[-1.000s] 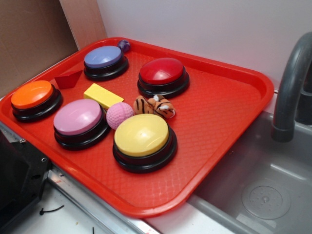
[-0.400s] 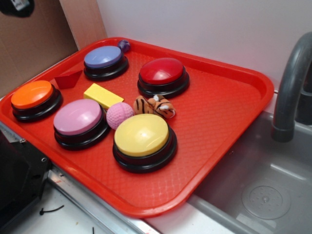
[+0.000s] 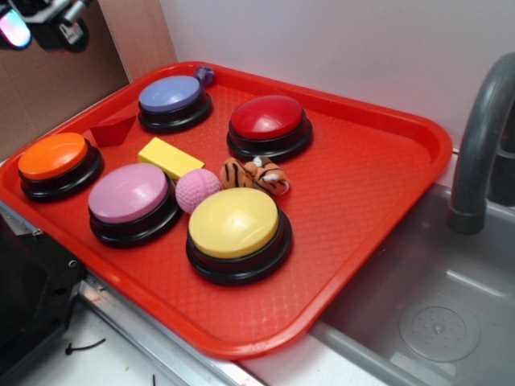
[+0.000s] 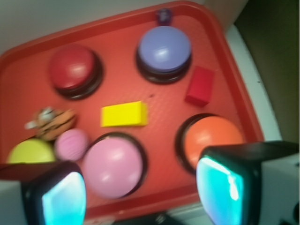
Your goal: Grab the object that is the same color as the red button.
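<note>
The small dark-red wedge block lies on the red tray between the orange button and the purple button. In the wrist view it sits right of centre. The red dome button stands at the tray's back; it shows at the upper left of the wrist view. My gripper is high above the tray's far left corner. In the wrist view the gripper is open and empty, its teal pads wide apart.
A yellow block, a pink ball, a toy tiger, a pink button, a yellow button and a small purple object are on the tray. A grey faucet and sink lie to the right.
My gripper has come into the exterior view at the top left and moved down and right. Nothing on the tray has moved.
</note>
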You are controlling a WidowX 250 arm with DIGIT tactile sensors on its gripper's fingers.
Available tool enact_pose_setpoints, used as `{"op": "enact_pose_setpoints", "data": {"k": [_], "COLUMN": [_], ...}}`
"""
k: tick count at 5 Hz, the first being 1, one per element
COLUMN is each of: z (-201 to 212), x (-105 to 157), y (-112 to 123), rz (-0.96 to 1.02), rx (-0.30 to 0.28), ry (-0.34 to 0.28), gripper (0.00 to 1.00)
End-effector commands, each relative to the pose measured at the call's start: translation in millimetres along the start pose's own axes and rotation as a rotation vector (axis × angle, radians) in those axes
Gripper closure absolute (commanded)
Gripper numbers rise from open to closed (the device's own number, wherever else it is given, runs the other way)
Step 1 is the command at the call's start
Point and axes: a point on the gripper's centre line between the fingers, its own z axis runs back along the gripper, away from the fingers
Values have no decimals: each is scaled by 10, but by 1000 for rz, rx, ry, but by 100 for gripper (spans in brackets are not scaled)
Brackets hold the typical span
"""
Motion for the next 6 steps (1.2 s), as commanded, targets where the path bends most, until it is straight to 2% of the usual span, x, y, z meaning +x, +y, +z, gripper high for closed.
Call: {"op": "enact_pose_setpoints", "data": {"k": [1, 2, 3, 4, 6], "z": [-443, -663, -755, -909, -1197], "x": [257, 308, 332, 373, 437], "y": [350, 486, 558, 614, 624], "rz": [7, 16, 45, 90, 105], "rx": [32, 25, 32, 64, 78], "ry": [23, 58, 60, 69, 106], "gripper": [0, 0, 0, 0, 0]}}
